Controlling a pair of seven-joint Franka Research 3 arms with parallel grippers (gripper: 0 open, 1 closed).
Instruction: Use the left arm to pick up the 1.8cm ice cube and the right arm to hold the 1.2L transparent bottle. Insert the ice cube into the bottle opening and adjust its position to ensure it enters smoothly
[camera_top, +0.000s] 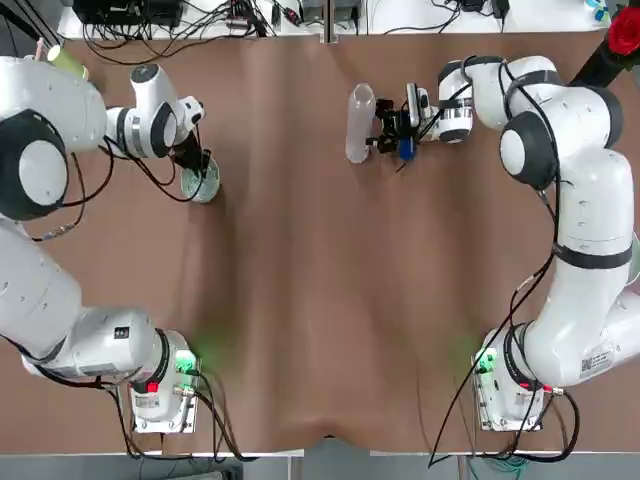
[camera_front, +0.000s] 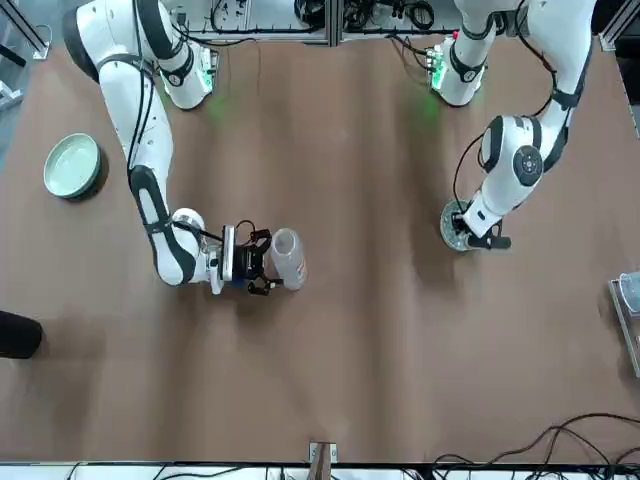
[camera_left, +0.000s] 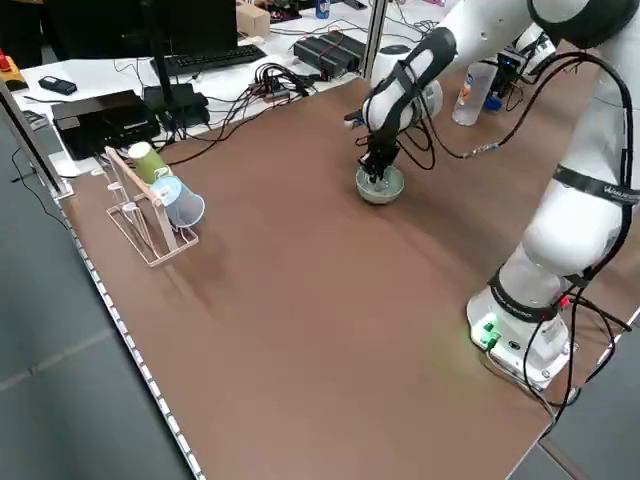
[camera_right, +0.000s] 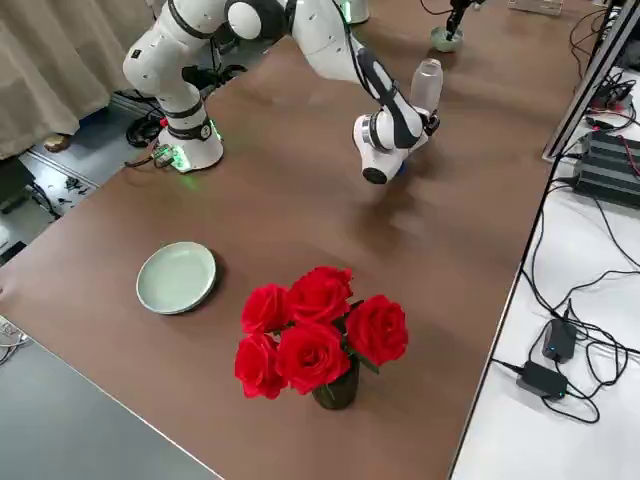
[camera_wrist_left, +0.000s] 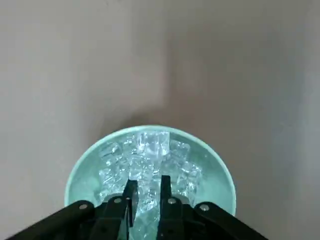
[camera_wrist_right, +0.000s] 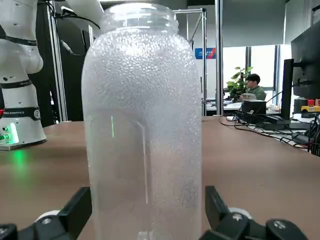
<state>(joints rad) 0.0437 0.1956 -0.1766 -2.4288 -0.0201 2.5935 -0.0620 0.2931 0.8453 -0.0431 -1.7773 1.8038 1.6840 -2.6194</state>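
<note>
The clear bottle (camera_top: 360, 122) (camera_front: 287, 258) (camera_right: 426, 85) stands upright at the far middle of the table and fills the right wrist view (camera_wrist_right: 145, 125). My right gripper (camera_top: 378, 131) (camera_front: 266, 262) (camera_wrist_right: 147, 200) is open, one finger on each side of the bottle's lower body, spread a little wider than it. My left gripper (camera_top: 203, 172) (camera_front: 462, 232) (camera_wrist_left: 148, 187) reaches down into a pale green bowl (camera_top: 200, 190) (camera_wrist_left: 80, 170) heaped with ice cubes (camera_wrist_left: 150, 145). Its fingers are drawn close together on one ice cube (camera_wrist_left: 148, 202).
A green plate (camera_front: 72, 165) (camera_right: 177, 277) and a vase of red roses (camera_right: 320, 335) sit on the robot's right. A cup rack (camera_left: 150, 205) stands at the far left. Cables and electronics (camera_top: 170, 15) line the far edge.
</note>
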